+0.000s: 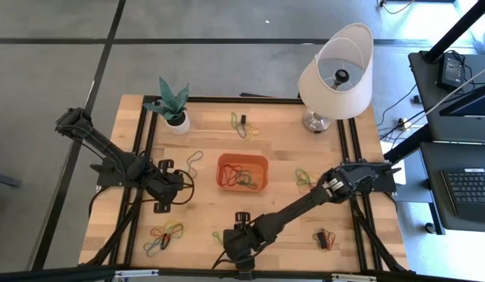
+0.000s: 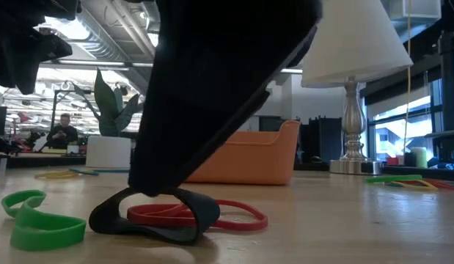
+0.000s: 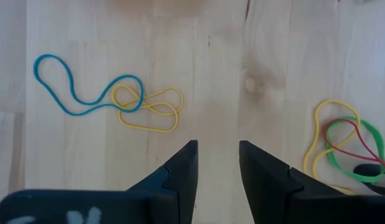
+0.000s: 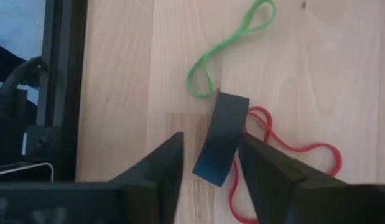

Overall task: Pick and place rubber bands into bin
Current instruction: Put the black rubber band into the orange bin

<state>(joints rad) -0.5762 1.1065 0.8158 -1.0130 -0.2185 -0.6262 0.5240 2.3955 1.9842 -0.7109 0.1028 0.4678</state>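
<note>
My right gripper (image 1: pixel 238 239) is down at the table's near edge, open. A wide black rubber band (image 4: pixel 220 140) stands between its fingers and rests on the wood as a flattened loop (image 2: pixel 153 216). A red rubber band (image 4: pixel 292 155) and a green one (image 4: pixel 229 43) lie beside it. The orange bin (image 1: pixel 243 159) sits mid-table with several bands inside. My left gripper (image 1: pixel 170 188) hangs open left of the bin, above bare wood. Blue and yellow bands (image 3: pixel 117 102) lie beyond its fingers. My right gripper comes from above, slanting down, with one finger on each side of the black band. One finger (image 4: pixel 260 162) lies against the band's outer side (image 4: pixel 234 134). Bare wood shows between the other finger and the band. The band's lower edge stays on the table.
A white lamp (image 1: pixel 336 74) stands at the far right and a potted plant (image 1: pixel 177 121) at the far left. Loose band heaps lie at the near left (image 1: pixel 165 235), the near right (image 1: pixel 327 239), the far middle (image 1: pixel 242 124) and right of the bin (image 1: pixel 305 178).
</note>
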